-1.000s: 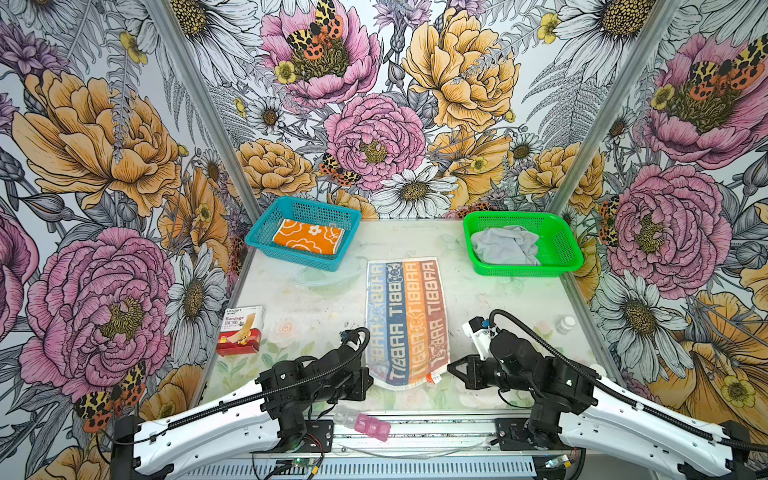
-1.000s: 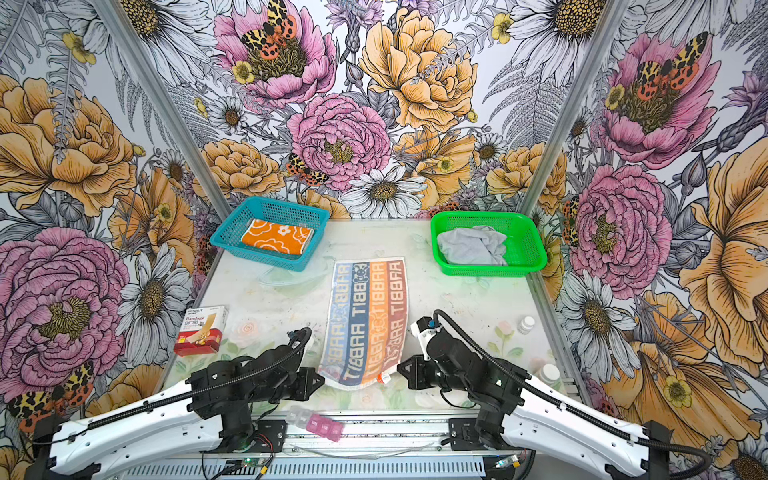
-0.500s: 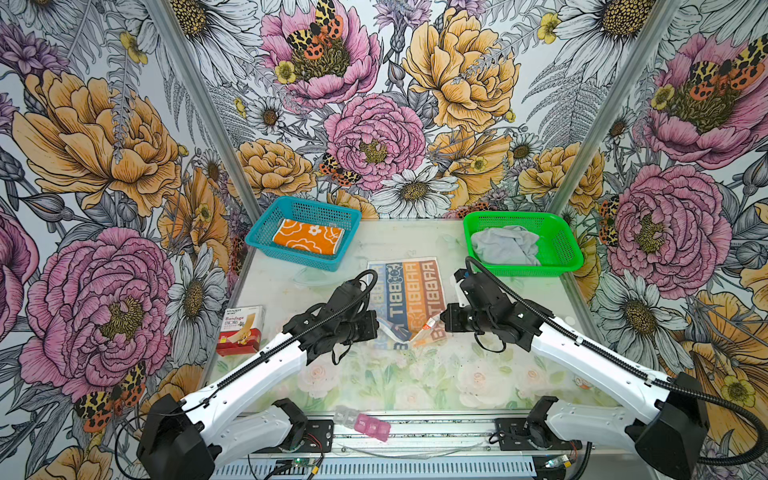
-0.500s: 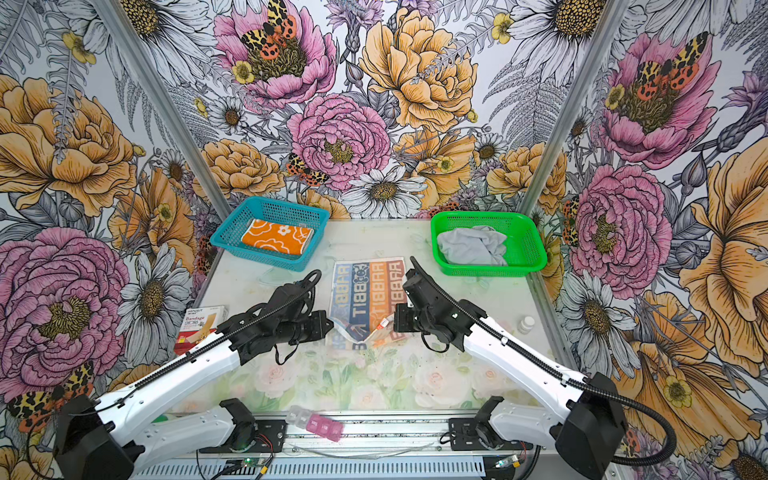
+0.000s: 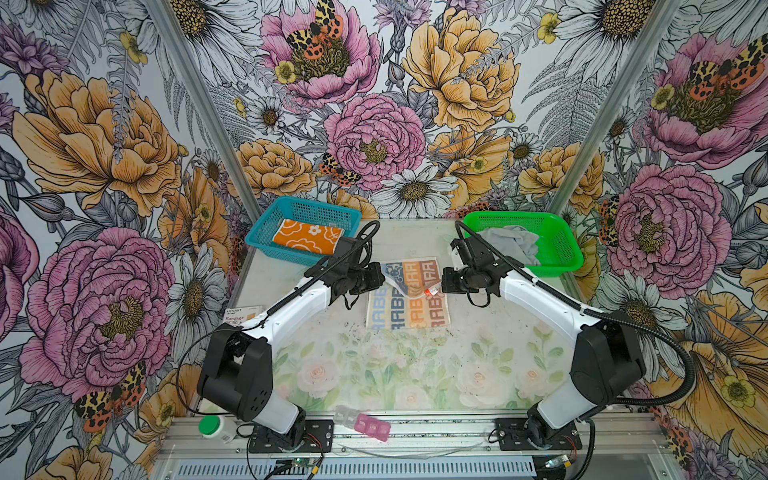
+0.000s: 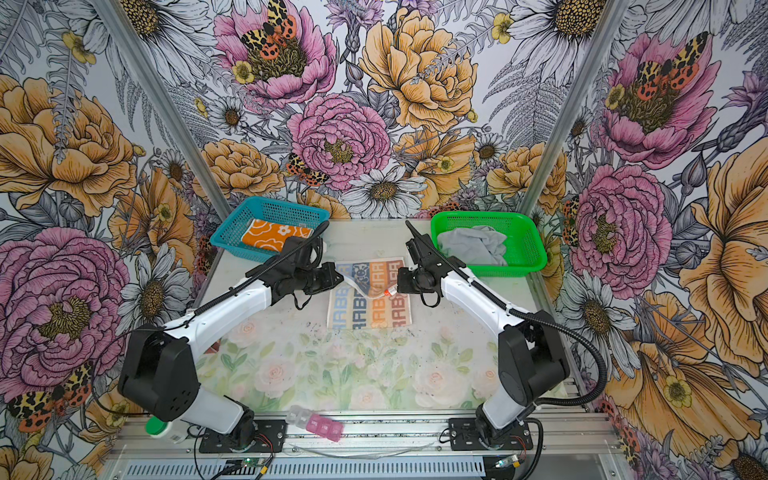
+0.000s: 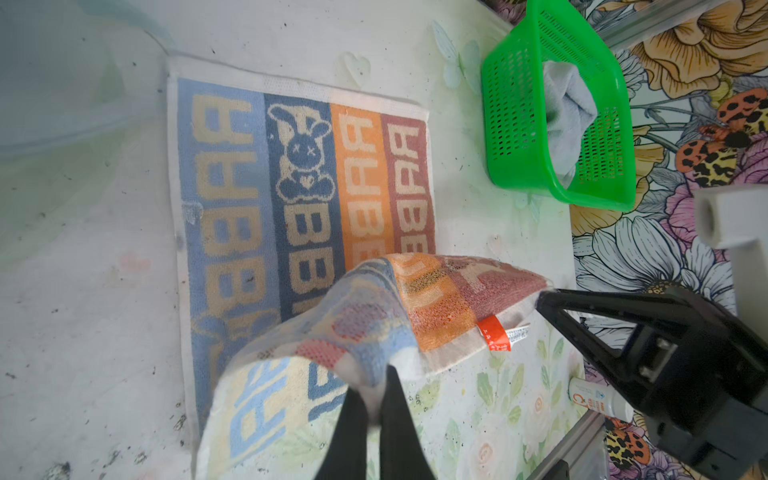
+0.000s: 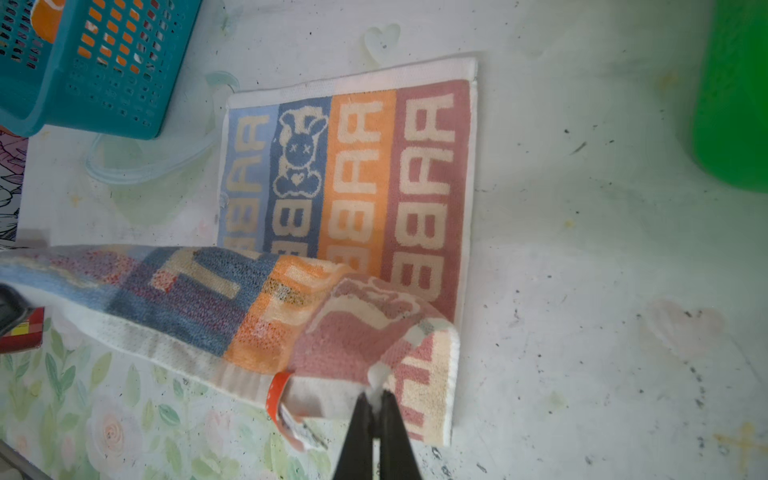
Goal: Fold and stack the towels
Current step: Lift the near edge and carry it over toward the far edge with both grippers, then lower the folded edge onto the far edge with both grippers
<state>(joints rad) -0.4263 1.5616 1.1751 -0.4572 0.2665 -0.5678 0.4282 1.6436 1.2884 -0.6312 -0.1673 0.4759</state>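
The striped towel (image 5: 409,309) doubled over mid-table
My left jaws and right jaws are each clamped tight on a corner of its lifted edge; the rest lies flat on the table (image 5: 498,332)

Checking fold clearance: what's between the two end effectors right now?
Only the lifted edge of the striped towel, sagging between the left end effector and right end effector, each pinching a corner. Both top views show it.

Towel (image 5: 409,311) on table (image 5: 374,365), between baskets (image 5: 282,254) (image 5: 557,267)
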